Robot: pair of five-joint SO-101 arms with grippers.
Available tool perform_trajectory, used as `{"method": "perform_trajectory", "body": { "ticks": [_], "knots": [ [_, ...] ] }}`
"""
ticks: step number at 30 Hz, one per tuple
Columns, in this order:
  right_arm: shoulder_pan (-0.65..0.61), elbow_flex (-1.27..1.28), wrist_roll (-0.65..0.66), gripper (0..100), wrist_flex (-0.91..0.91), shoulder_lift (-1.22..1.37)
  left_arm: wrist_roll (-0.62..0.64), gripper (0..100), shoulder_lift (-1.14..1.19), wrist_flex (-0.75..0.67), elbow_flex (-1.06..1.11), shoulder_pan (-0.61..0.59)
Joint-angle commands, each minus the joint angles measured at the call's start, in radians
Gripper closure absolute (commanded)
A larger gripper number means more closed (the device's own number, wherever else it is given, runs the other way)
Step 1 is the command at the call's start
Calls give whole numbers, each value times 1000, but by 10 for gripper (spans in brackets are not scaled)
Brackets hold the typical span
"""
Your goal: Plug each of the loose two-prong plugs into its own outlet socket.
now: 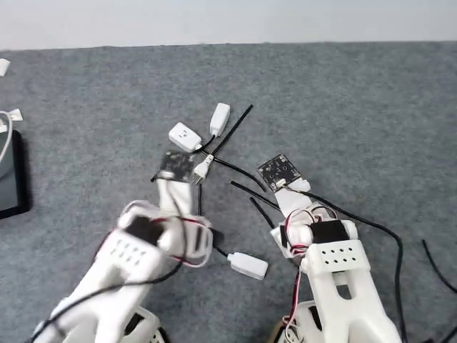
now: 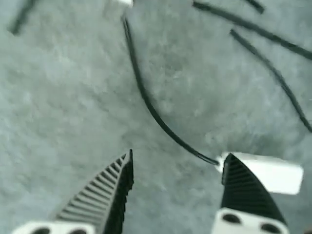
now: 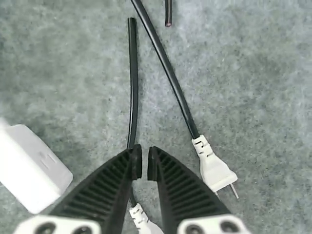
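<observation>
This looks like a robotics lab or hobby workbench, though little of the room shows. A grey felt-like table cover (image 1: 371, 107) runs back to a plain pale wall (image 1: 228, 21). Two white printed-plastic robot arms (image 1: 343, 279) carry exposed red and black wiring (image 1: 300, 218) and bare dark circuit boards (image 1: 280, 169). Loose black cords (image 1: 232, 130) and white plastic outlet blocks (image 1: 184, 136) lie scattered, and a dark flat screen (image 1: 11, 175) sits at the table's edge

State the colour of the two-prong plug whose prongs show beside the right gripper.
White plug, black cord; right wrist view.
</observation>
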Motion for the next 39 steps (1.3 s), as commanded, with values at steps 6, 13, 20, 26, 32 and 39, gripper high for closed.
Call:
{"method": "perform_trajectory", "body": {
  "ticks": [6, 13, 20, 26, 32, 39],
  "knots": [
    [99, -14, -12, 972, -38, -21, 172, 772, 124, -29, -82, 407],
    [99, -14, -8, 972, -35, -21, 212, 773, 124, -110, -77, 471],
    [96, -14, -6, 973, -33, -21, 259, 772, 127, -155, -74, 420],
    [93, -14, -6, 973, -35, -21, 296, 771, 209, -193, -81, 358],
    [91, -14, -6, 973, -35, -21, 404, 697, 400, -189, -200, 362],
    [91, -14, -6, 971, -36, -16, 715, 667, 434, -195, -237, 362]
  ]
}}
